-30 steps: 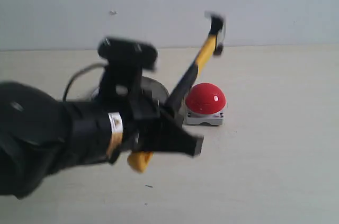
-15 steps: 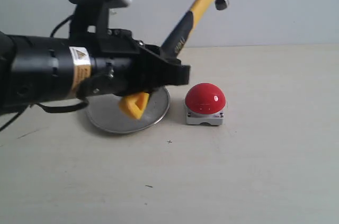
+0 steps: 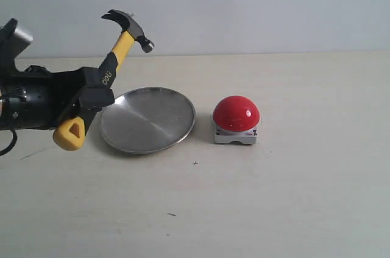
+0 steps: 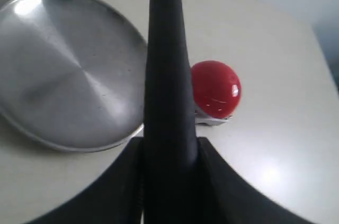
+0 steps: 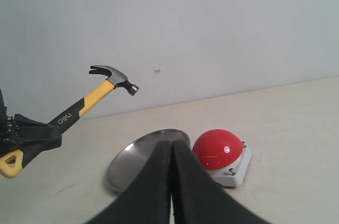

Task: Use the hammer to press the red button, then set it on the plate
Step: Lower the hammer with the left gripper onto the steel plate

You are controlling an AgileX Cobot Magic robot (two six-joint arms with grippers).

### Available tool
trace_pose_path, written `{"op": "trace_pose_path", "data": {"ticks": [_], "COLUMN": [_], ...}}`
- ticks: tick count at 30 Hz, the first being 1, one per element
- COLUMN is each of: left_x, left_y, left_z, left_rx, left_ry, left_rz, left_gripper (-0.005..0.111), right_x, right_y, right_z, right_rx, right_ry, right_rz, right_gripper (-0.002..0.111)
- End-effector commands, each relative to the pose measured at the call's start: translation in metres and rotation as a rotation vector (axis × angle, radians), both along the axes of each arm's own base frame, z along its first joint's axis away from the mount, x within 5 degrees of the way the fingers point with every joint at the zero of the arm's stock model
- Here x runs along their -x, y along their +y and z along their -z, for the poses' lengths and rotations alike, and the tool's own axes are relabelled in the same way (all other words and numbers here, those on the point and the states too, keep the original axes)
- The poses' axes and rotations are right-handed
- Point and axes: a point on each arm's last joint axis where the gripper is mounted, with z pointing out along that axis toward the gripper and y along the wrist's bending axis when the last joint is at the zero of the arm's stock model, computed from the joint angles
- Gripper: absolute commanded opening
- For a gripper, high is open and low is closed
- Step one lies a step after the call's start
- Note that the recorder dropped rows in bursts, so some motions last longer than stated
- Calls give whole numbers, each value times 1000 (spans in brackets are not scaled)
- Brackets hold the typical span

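The hammer (image 3: 124, 43) is pinched by its black handle in my left claw (image 3: 91, 93), head tilted up in the air. Since half a second ago it has swung away from the red button (image 3: 236, 113) to the left edge of the plate (image 3: 148, 119). My right claw (image 5: 170, 171) is pressed together, empty.

Seen from the exterior view, the left gripper (image 3: 91, 96) is at the left end of the table (image 3: 292, 197), with the hammer (image 3: 113, 66) clamped in it. The hammer is tilted: its head rises above and slightly right of the gripper, and its looped end hangs below and left. The plate (image 3: 148, 119) lies on the table just right of the gripper. The button (image 3: 236, 113) stands farther right, beyond the plate, near its rim but apart.
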Motion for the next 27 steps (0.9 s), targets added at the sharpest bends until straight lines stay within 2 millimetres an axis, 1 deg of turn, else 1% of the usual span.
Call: {"op": "trace_pose_path", "data": {"ticks": [1, 4, 7, 13, 20, 27], "left_x": [7, 13, 12, 1, -14, -31], "left_y": [9, 14, 19, 22, 17, 2], "left_z": [-12, -2, 14, 38, 58, 77], "left_rx": [283, 370, 423, 405, 400, 392], "left_ry": [-166, -201, -181, -136, -82, -40], "left_rz": [32, 6, -73, -154, -163, -121], "left_gripper": [0, 0, 0, 0, 0, 0], "right_x": [0, 0, 0, 0, 0, 0], "right_y": [0, 0, 0, 0, 0, 0], "right_z": [1, 1, 1, 1, 1, 1], "right_rx": [16, 17, 17, 17, 17, 19], "right_ry": [-8, -6, -6, -6, -4, -5], "right_rz": [-1, -2, -2, -2, -3, -3], "right_gripper": [0, 0, 0, 0, 0, 0]}}
